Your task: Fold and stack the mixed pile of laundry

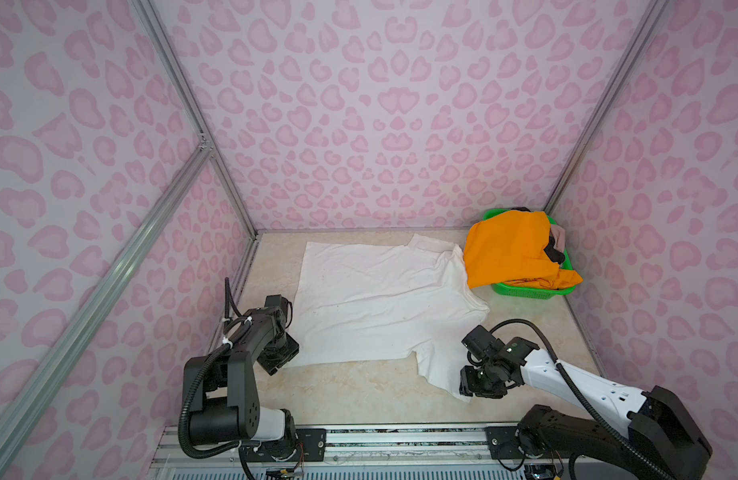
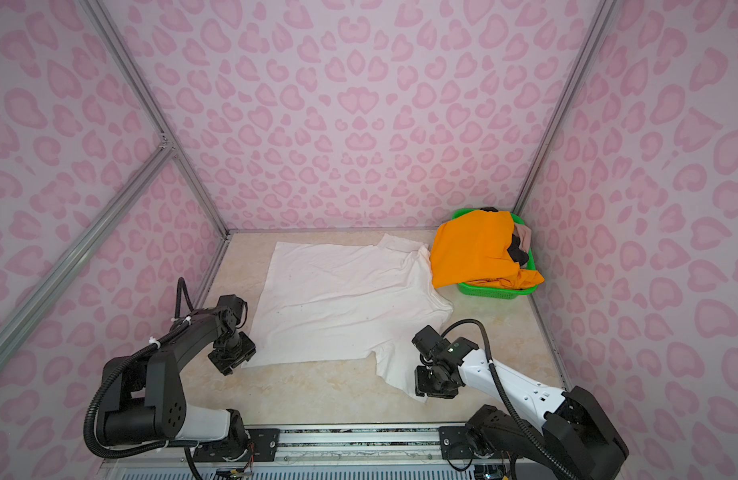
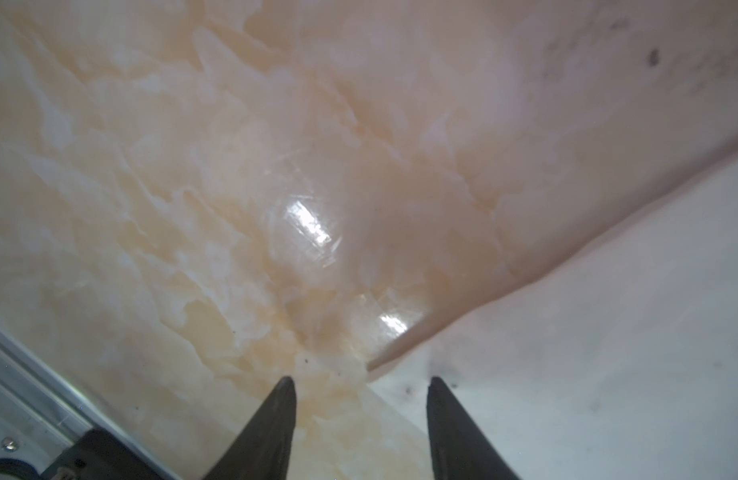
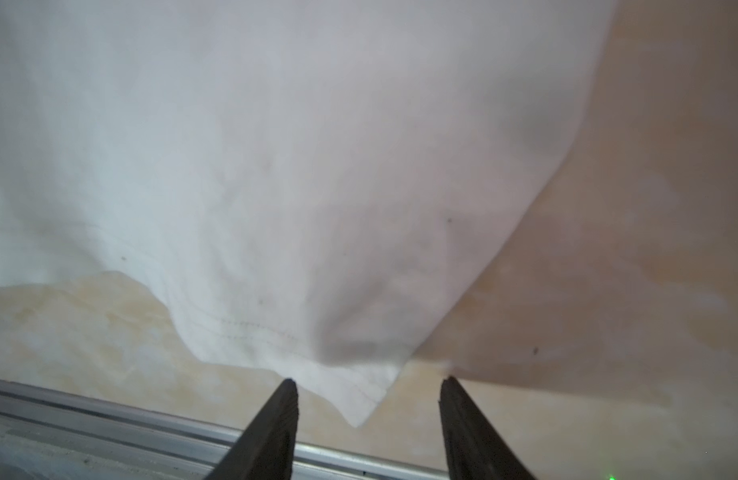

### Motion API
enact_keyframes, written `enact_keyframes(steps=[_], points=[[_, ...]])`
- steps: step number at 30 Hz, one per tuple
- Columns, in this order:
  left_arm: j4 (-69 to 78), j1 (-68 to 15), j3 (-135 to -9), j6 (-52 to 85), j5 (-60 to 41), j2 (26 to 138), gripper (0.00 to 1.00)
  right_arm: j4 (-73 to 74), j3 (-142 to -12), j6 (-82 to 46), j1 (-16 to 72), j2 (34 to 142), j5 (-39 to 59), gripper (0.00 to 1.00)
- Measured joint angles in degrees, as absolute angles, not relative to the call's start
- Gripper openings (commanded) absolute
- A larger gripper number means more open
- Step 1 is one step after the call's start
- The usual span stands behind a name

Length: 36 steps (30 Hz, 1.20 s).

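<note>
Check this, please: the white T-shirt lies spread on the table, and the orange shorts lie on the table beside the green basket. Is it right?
One thing is wrong. The orange shorts lie on top of the green basket, draped over its rim, not beside it on the table. The white T-shirt does lie spread on the table. Both top views show this.

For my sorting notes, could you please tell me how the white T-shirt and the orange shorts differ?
The white T-shirt lies spread nearly flat on the table; the orange shorts are heaped over the green basket. The T-shirt covers far more area than the shorts. The T-shirt sits centrally; the shorts occupy the far right corner. Both are unfolded soft fabric.
</note>
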<state>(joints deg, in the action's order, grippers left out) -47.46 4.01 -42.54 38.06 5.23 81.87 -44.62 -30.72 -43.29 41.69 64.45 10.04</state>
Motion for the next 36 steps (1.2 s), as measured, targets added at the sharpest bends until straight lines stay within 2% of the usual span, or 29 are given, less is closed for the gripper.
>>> enact_keyframes(steps=[8, 13, 14, 17, 23, 29, 36], points=[[-45.9, 4.0, -41.7, 38.1, 4.5, 83.4, 0.44, -43.1, -28.7, -44.6, 42.7, 64.4, 12.1, 0.51], [-45.5, 4.0, -41.9, 38.1, 3.4, 84.9, 0.37, -42.0, -28.2, -45.4, 42.9, 65.8, 12.7, 0.43], [-45.5, 4.0, -41.9, 38.1, 3.2, 85.1, 0.31, -42.1, -28.2, -45.4, 42.9, 65.9, 12.7, 0.42], [-44.9, 4.0, -42.0, 38.3, 2.5, 85.1, 0.24, -41.2, -28.3, -45.4, 43.0, 66.5, 13.9, 0.37], [-44.2, 3.9, -42.0, 38.3, 1.8, 85.2, 0.16, -39.5, -29.1, -45.3, 43.0, 67.7, 15.1, 0.22], [-43.9, 3.9, -42.6, 38.2, 1.8, 85.7, 0.06, -41.2, -32.3, -43.9, 43.0, 66.3, 10.2, 0.09], [-45.0, 4.1, -44.3, 37.4, 2.7, 85.6, 0.03, -46.5, -37.5, -40.8, 42.9, 62.9, 4.5, 0.00]])
